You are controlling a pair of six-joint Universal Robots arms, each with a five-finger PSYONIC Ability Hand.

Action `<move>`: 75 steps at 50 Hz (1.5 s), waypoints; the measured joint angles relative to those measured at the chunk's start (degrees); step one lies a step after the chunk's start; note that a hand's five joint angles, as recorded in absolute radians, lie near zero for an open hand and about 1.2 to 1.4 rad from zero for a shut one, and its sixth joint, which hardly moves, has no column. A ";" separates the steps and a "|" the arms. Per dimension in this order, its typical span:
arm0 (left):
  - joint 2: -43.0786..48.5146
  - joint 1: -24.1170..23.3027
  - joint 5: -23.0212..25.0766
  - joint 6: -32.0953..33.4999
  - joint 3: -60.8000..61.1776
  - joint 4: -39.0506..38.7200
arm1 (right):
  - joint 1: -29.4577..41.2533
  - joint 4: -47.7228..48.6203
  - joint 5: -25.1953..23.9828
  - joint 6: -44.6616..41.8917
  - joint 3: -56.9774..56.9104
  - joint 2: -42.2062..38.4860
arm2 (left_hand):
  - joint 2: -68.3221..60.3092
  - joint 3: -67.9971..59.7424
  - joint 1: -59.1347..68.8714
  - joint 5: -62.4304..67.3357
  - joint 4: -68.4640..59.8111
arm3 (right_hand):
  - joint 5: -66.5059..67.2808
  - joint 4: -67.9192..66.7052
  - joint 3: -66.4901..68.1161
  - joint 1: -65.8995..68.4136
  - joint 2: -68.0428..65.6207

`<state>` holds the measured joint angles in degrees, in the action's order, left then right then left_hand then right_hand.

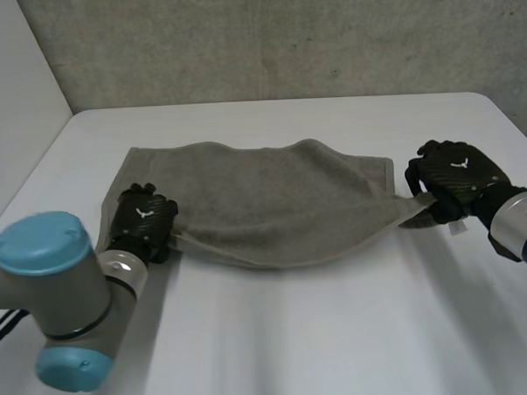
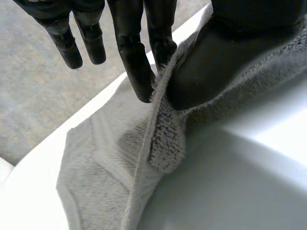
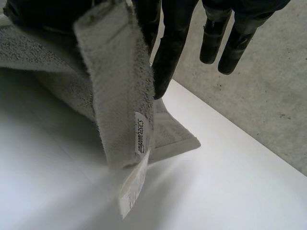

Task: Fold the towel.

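Observation:
A grey towel lies spread across the middle of the white table, its near edge lifted and sagging between my two hands. My left hand is at the towel's near left corner. In the left wrist view the towel edge is pinched between a straight finger of my left hand and the thumb. My right hand holds the near right corner well above the table. In the right wrist view that corner of the towel hangs from my right hand, with a white label dangling below.
The far edge of the towel rests flat on the table. A grey wall stands behind the table's far edge. Bare white tabletop runs in front of the towel and to either side of it.

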<state>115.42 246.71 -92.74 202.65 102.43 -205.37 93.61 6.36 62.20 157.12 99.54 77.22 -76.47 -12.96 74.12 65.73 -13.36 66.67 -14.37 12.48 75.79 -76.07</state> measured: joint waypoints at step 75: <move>20.50 9.74 16.62 7.99 -34.53 8.35 | 1.66 -6.33 5.58 -2.17 -34.14 -27.34 | -0.73 0.00 0.03 1.42 0.00 | 0.28 0.00 0.00 0.01 -0.33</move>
<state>135.92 256.45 -76.12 210.65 67.91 -197.02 95.27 0.03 67.78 154.95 65.40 49.88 -77.20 -12.96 74.15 67.15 -13.36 66.95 -14.37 12.48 75.80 -76.40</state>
